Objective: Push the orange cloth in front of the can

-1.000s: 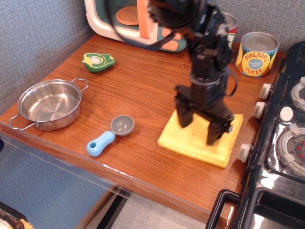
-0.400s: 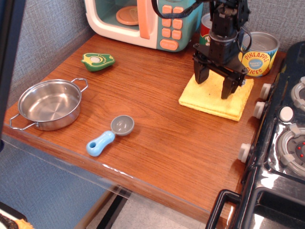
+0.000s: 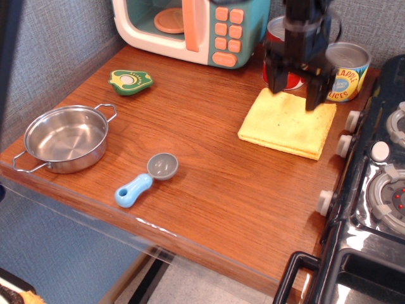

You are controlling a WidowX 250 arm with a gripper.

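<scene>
The yellow-orange cloth lies flat on the wooden counter at the back right, just in front of two cans. A red can stands behind its far left part, partly hidden by the gripper. A yellow pineapple-slices can stands behind its far right corner. My black gripper hangs over the cloth's far edge with its two fingers spread apart, holding nothing. It looks lifted slightly off the cloth.
A toy microwave stands at the back. A green avocado toy, a steel pot and a blue scoop sit on the left half. A black toy stove borders the counter's right edge.
The cloth slid from the front of the counter back toward the cans, pushed by the gripper. The gripper has since moved further back and risen off the cloth.
</scene>
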